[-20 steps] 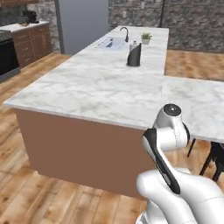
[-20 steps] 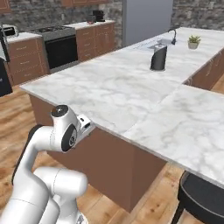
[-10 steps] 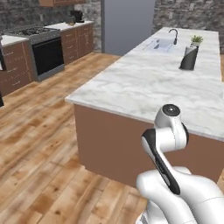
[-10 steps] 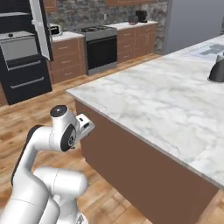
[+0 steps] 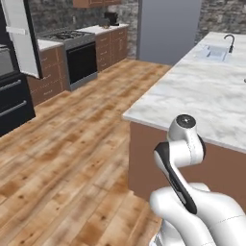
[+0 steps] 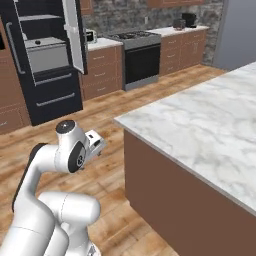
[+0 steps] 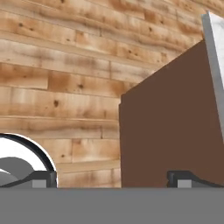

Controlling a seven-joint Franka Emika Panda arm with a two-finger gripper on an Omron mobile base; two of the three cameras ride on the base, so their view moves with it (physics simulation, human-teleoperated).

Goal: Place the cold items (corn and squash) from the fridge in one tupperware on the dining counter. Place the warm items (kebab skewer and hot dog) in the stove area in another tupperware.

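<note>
While the white arm sits folded low beside the corner of the long white-grey marbled dining counter (image 6: pixel 200 125) with its brown base panels, the two-finger gripper (image 7: pixel 113 177) points down at the plank floor and the counter's brown end panel, its dark fingertips (image 7: pixel 43 178) spread wide with nothing between them. The steel gas stove (image 6: pixel 141 57) with black grates and a black oven front stands well apart across the wooden floor, against the far wall between brown cabinets. A tall dark appliance (image 6: pixel 42 65) with a grey door swung open, showing light shelves and a pale drawer, is further left in the right base view; this looks like the fridge. A tall plain grey panel (image 5: pixel 168 29) rises beyond the counter in the left base view. The visible part of the marbled top carries a sink and tap (image 5: pixel 229 42) at its far end, and I can make out no tupperware, corn, squash, skewer or hot dog. By my reading, the task is at its start: nothing is carried or sorted, and every fetch remains.
</note>
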